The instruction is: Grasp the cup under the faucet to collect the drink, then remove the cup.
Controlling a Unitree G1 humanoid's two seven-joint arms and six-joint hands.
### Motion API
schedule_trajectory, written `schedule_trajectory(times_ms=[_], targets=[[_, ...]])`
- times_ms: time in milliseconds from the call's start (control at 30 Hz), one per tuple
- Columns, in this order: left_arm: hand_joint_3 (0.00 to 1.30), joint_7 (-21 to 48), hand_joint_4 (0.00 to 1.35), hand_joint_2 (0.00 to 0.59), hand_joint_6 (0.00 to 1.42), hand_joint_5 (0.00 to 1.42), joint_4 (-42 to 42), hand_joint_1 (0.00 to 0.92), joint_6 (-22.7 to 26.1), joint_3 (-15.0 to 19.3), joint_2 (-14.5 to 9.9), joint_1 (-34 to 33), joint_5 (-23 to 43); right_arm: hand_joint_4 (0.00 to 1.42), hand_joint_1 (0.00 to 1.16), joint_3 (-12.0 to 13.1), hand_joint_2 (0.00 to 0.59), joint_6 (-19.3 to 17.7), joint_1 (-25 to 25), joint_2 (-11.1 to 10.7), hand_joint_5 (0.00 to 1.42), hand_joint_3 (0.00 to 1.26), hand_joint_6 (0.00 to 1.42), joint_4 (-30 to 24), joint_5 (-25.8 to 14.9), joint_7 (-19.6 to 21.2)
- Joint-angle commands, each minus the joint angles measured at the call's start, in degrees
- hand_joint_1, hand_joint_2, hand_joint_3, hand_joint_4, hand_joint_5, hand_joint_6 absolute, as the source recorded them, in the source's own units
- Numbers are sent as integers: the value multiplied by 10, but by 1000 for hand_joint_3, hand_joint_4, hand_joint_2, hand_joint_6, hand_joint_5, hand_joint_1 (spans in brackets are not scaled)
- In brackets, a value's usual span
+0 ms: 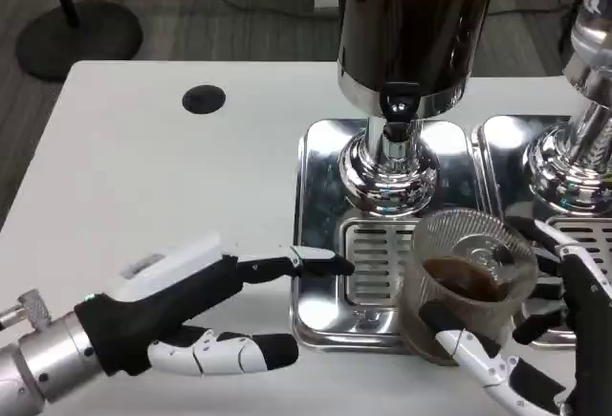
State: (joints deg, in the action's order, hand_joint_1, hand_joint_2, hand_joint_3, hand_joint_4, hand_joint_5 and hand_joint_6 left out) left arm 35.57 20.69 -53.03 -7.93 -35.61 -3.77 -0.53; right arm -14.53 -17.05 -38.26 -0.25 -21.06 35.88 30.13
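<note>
1. Right now the right hand (550, 330) grips the clear plastic cup (469, 277) at the lower right, its fingers (459, 339) wrapped round the cup's lower wall in front, with more dark fingers showing behind it on the far side.
2. The cup holds a dark brown drink in its bottom part and leans a little toward the camera; it is held at the right edge of the slotted drip tray (368, 263), in front of and slightly right of the faucet (397, 110), not directly beneath it.
3. Whether the cup's base touches the tray I cannot quite tell, as the fingers cover part of it.
4. The left hand (191, 306) is held clear above the white worktop (143, 177) on the left, released and holding nothing; its fingers are stretched out, one tip reaching the tray's left rim, well apart from the cup.
5. Behind, the dispenser tank (411, 14) is full of dark liquid, and a second chrome stand (574, 163) stands to its right.
</note>
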Motion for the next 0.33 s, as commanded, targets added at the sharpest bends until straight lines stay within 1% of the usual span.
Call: schedule_trajectory(times_ms=[33, 333], targets=[[223, 9, 188, 155, 244, 201, -9, 0, 5, 0, -10, 11, 6, 595, 669, -6, 252, -31, -2, 7, 767, 548, 937, -28, -1, 11], [223, 8, 182, 155, 244, 201, -19, 0, 1, 3, -16, 27, 6, 595, 668, -12, 253, -32, -4, 9, 769, 549, 941, -27, 1, 10]])
